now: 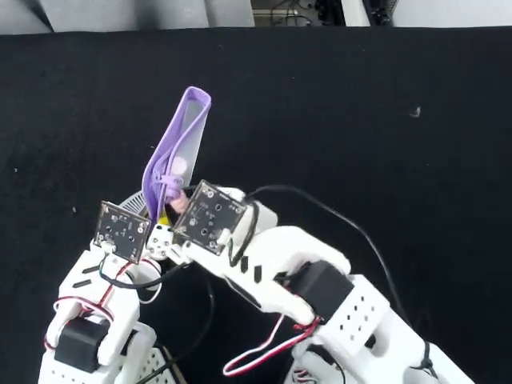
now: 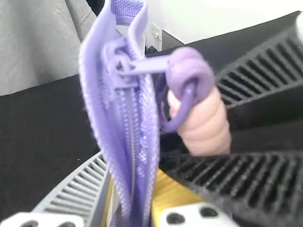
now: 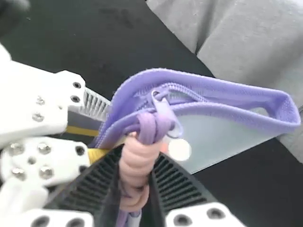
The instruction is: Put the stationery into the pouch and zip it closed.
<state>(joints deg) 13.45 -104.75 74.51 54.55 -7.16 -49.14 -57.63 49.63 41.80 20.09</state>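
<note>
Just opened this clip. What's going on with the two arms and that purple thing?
Both arms hold a purple pouch on edge over the black table. The left gripper is clamped on the pouch's end, near the zip slider. The right gripper is shut on the pink ribbed pull, which a purple cord ties to the slider. How far the zip is closed is hard to tell.

High view, left of centre: camera boards (image 1: 206, 213) hide the pouch (image 1: 178, 140) bottom; the pull (image 2: 189, 75) is blurred.
</note>
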